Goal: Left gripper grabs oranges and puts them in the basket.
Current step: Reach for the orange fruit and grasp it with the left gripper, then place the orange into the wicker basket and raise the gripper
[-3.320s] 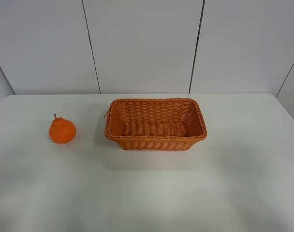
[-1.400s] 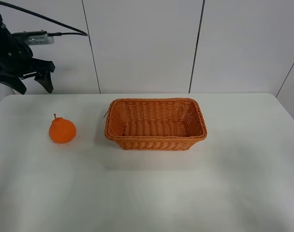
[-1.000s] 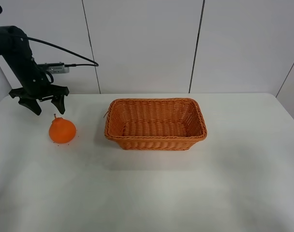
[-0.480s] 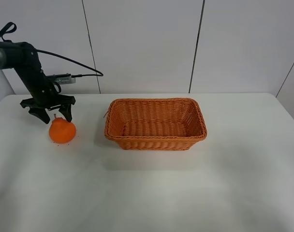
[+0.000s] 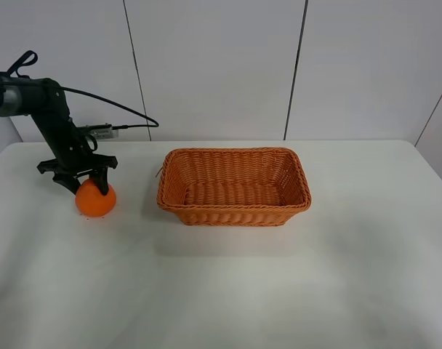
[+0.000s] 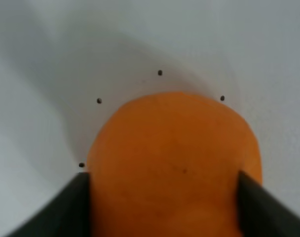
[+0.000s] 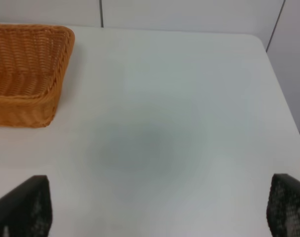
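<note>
The orange point(image 5: 96, 201) point(image 6: 174, 158) rests on the table point(image 5: 279, 291) near its left edge, well apart from the basket point(image 5: 235, 209) point(image 7: 26, 74) at mid-table. The left gripper point(image 5: 85, 184) point(image 6: 165, 197) hangs over it, jaws part open and closing on the fruit. The right gripper point(image 7: 155, 210) hovers near the right edge, jaws part open and empty.

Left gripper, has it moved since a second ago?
Yes. The left gripper has come down and shifted right, toward the basket; its fingers now sit on either side of the orange.
</note>
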`<state>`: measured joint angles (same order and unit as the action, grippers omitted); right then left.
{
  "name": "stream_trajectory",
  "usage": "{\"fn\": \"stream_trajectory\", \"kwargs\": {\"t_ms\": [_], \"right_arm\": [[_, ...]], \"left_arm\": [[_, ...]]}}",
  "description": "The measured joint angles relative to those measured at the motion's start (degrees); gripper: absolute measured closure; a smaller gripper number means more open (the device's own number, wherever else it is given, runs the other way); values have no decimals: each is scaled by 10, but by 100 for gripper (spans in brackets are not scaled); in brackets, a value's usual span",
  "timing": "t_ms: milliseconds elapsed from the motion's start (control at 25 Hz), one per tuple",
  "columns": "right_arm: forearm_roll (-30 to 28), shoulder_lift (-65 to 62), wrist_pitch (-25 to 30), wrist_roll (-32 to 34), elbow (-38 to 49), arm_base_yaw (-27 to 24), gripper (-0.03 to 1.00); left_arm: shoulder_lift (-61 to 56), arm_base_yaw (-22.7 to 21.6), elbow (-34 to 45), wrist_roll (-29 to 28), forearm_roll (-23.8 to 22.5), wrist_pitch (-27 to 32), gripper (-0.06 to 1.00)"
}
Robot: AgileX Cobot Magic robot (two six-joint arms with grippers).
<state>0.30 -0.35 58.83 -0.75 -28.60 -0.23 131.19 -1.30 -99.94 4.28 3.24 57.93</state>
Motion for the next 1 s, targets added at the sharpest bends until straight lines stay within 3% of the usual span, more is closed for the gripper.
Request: {"fn": "stream_trajectory", "kwargs": {"t_ms": [120,160,560,760,1000], "right_arm": [[0,0,0,0,0,0,27],[0,0,0,0,0,0,27],[0,0,0,0,0,0,27],[0,0,0,0,0,0,27],[0,0,0,0,0,0,27]], "left_arm": [[0,0,0,0,0,3,67],[0,0,-2,0,0,3,73],[-32,0,-111,-2,-2,98,74],[-69,1,-179,-17,-2,101,74],[-78,25,-187,-24,-6,102,74]]}}
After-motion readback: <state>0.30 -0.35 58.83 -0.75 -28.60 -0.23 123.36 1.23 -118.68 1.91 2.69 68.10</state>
